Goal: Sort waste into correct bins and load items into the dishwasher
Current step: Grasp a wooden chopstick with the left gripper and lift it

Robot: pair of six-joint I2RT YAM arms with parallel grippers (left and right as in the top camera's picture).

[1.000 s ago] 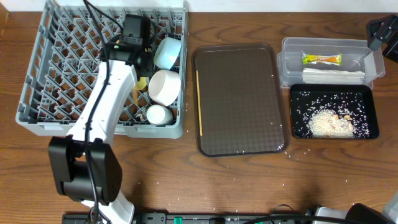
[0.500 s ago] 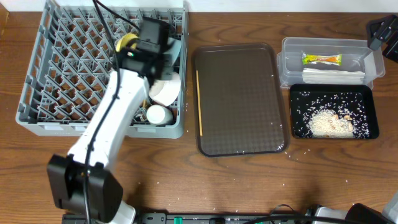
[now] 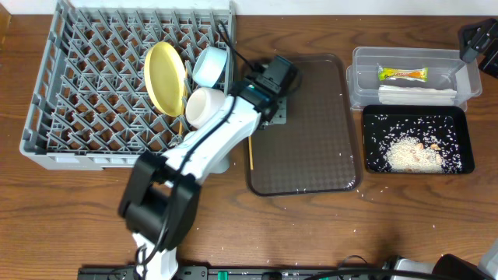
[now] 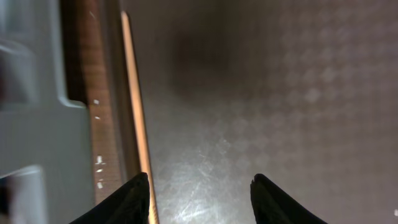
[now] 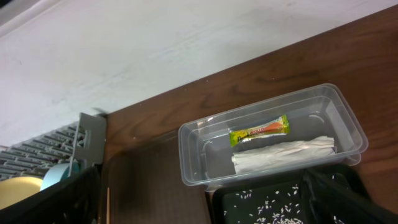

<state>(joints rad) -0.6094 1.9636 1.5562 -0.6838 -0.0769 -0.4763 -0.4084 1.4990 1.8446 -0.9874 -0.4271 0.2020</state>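
The grey dish rack (image 3: 47, 117) holds the yellow plate (image 3: 165, 78) on edge, the light-blue bowl (image 3: 210, 66) and the white bowl (image 3: 204, 107). My left arm hides the cup. My left gripper (image 3: 275, 113) is open and empty, low over the brown tray's left part. One chopstick (image 4: 137, 118) lies just beside its left finger (image 4: 200, 194), along the tray's edge (image 3: 249, 128). The clear tub (image 3: 366, 78) holds the wrapper (image 3: 402, 74) and folded paper (image 3: 416, 94). The black tray (image 3: 459, 128) holds rice (image 3: 412, 154). My right gripper (image 5: 205, 208) is open and empty, high at the back right (image 3: 476, 43).
The brown serving tray (image 3: 311, 148) lies between the rack and the bins, with a few rice grains on its front edge. The rack's grey wall (image 4: 31, 130) stands just left of my left gripper. Rice grains are scattered on the wooden table (image 3: 311, 233).
My left arm has let go of the yellow plate, which now stands on edge in the rack. The arm has swung right to the brown tray's left edge.
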